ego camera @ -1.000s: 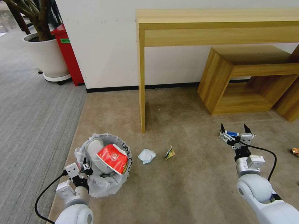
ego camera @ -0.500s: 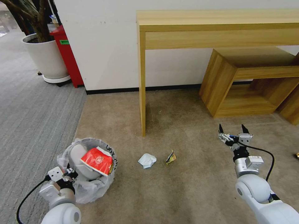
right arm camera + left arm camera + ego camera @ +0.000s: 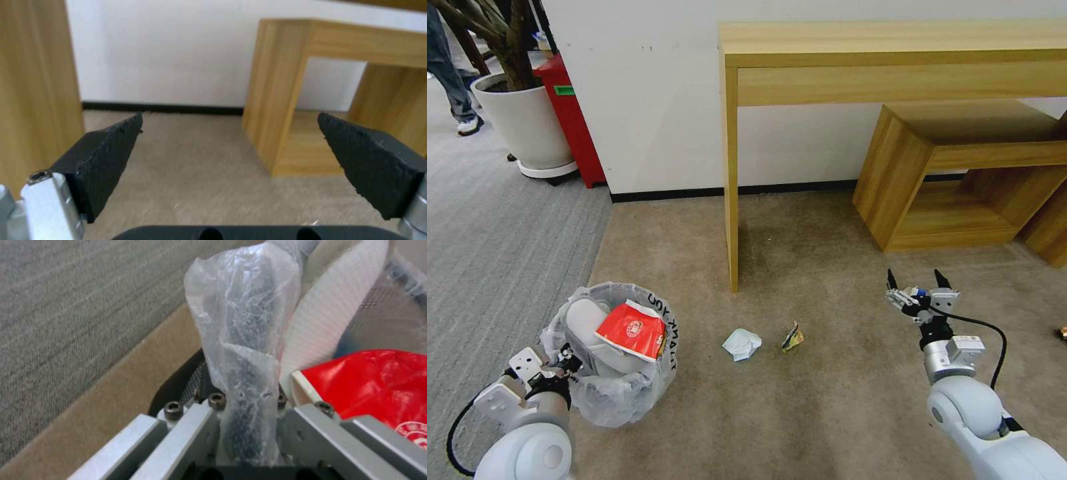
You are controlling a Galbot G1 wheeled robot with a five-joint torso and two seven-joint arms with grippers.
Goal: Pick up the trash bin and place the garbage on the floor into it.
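Observation:
The trash bin point(image 3: 620, 393), round and lined with a crinkly clear bag with black letters, sits at the lower left of the beige floor point(image 3: 827, 400). Inside it lie a white slipper point(image 3: 582, 319) and a red snack bag point(image 3: 630, 329). My left gripper point(image 3: 565, 357) is shut on the bin's near rim; the left wrist view shows that gripper point(image 3: 245, 413) clamped on the bag-covered rim point(image 3: 242, 340). The garbage on the carpet is a crumpled tissue point(image 3: 742, 343) and a small yellow wrapper point(image 3: 791, 337). My right gripper point(image 3: 915, 281) hovers open to their right, its pads point(image 3: 104, 153) wide apart.
A tall wooden table point(image 3: 894, 53) stands ahead, its leg point(image 3: 732, 200) just behind the litter. A low wooden bench point(image 3: 960, 173) is at the right. Grey striped carpet point(image 3: 494, 233), a white planter point(image 3: 527, 120) and a red box point(image 3: 570, 113) lie left. An orange scrap point(image 3: 1061, 331) shows at the right edge.
My left gripper has carried the bin leftward, away from the tissue. The right gripper has drifted slightly left. The camera has shifted a little.

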